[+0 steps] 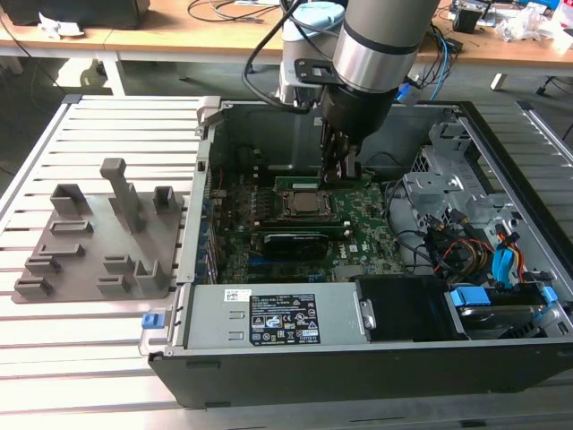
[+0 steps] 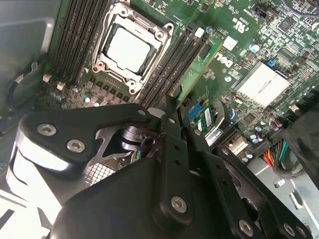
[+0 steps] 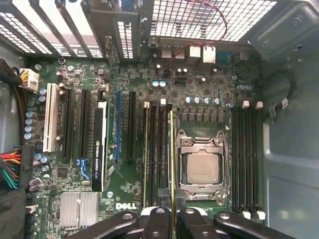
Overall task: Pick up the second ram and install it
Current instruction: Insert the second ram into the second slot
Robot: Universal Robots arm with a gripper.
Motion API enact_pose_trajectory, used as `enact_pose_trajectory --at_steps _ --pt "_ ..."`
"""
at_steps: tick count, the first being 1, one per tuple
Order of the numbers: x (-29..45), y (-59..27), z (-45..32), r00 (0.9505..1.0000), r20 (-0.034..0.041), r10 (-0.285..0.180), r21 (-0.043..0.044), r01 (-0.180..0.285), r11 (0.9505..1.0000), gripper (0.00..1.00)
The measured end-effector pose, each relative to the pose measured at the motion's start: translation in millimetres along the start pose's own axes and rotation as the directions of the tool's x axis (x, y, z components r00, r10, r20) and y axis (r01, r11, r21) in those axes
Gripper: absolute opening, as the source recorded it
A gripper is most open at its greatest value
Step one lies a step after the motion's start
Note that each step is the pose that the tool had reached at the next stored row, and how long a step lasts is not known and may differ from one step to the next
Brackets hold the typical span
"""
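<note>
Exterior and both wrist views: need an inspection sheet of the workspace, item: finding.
Surface: ribbed metal table carrying an open computer case and a grey fixture tray.
Job's things: second ram is held on edge above the slot bank beside the CPU socket, gripped at one end; it is not yet seated.
Clutter: nothing seen on the table beyond the tray.
Grippers: gripper shut on the ram's edge, inside the case over the motherboard.
Cables: coloured wire bundles at the exterior view's right of the case; black cables along the arm.
Surroundings: wooden desks behind, with loose cables and paper.
</note>
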State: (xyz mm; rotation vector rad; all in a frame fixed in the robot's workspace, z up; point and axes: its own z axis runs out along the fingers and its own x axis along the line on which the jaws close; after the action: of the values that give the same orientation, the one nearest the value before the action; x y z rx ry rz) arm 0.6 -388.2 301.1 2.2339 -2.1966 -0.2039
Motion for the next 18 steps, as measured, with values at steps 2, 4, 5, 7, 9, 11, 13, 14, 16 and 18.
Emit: enact_pose_trajectory --at_steps 2,4,5,7,9,11,13,14,16,18 --pt "0.1 -0.1 1.4 1.0 0.0 0.0 0.0 0.0 1.0 0.14" --pt "0.3 -0.3 2.8 1.0 -0.0001 0.0 0.0 0.0 1.0 0.14" --pt "0.3 -0.3 3.6 1.0 0.0 0.0 0.0 0.0 1.0 0.14" --pt "0.5 -0.5 5.2 1.0 0.0 0.0 0.0 0.0 1.0 0.14" --pt "0.8 -0.8 8.5 1.0 -0.0001 0.0 0.0 0.0 1.0 0.14" --pt "1.0 -1.0 10.8 1.0 0.0 0.0 0.0 0.0 1.0 0.14" --pt "1.2 -1.1 12.5 1.0 0.0 0.0 0.0 0.0 1.0 0.14" --pt "1.3 -1.3 14.8 1.0 0.0 0.0 0.0 0.0 1.0 0.14" --pt "1.7 -1.5 18.1 1.0 -0.0002 0.0 0.0 0.0 1.0 0.14" --pt "1.9 -1.7 20.9 1.0 -0.0005 0.001 0.0 -0.001 1.0 0.14"
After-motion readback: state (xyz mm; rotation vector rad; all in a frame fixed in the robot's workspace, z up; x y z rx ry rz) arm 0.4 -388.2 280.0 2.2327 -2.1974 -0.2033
